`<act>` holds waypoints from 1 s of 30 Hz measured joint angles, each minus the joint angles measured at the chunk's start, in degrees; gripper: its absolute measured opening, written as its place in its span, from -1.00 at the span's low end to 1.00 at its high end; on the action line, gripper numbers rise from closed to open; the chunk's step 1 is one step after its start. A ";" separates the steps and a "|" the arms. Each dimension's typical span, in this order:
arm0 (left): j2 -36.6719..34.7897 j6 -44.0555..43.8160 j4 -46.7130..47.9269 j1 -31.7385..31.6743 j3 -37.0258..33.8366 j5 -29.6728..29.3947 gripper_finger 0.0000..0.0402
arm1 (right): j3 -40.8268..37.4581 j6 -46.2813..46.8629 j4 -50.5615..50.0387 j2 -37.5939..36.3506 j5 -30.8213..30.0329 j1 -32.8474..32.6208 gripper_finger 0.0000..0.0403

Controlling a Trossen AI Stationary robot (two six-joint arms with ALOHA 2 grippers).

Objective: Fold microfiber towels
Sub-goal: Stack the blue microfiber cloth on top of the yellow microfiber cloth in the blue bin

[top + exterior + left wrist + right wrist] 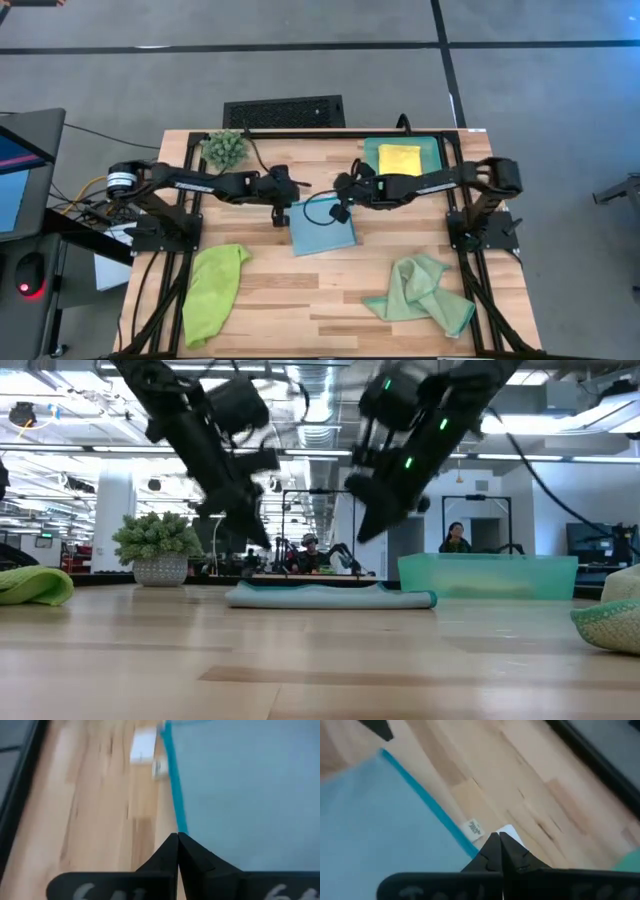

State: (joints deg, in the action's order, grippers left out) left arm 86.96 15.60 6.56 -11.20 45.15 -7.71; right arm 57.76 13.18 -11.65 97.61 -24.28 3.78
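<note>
Both pairs of jaws are pressed together and pinching nothing, so you've got empty grippers here. The light blue towel (322, 228) lies flat right under them: the left gripper (281, 216) hangs over its one far corner, the right gripper (340, 213) over the other, its hem (176, 795) running straight out from the left tips. Farther off, a folded yellow towel (399, 159) sits in the teal tray (434, 152).
</note>
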 joint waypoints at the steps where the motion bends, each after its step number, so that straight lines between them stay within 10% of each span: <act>1: -0.80 -0.83 -0.61 -0.04 0.03 2.07 -1.00 | 0.04 0.16 -0.99 -1.53 0.00 -0.66 -0.98; 6: 2.09 -5.79 -7.86 -0.46 -2.96 17.57 -1.00 | 0.02 3.12 -10.87 -9.27 0.36 -6.38 -0.97; 19: 20.69 -14.87 -15.28 -0.24 5.40 22.70 -1.00 | 0.02 12.96 -16.73 -13.23 -0.12 -22.53 -0.97; 30: 11.44 -7.60 -6.38 2.56 6.94 21.59 -1.00 | -0.84 3.76 -12.10 -7.48 0.30 -26.44 -0.97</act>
State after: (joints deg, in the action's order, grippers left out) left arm 98.41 8.00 0.18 -8.64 52.10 13.88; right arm 56.92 16.94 -23.75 90.13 -23.98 -22.66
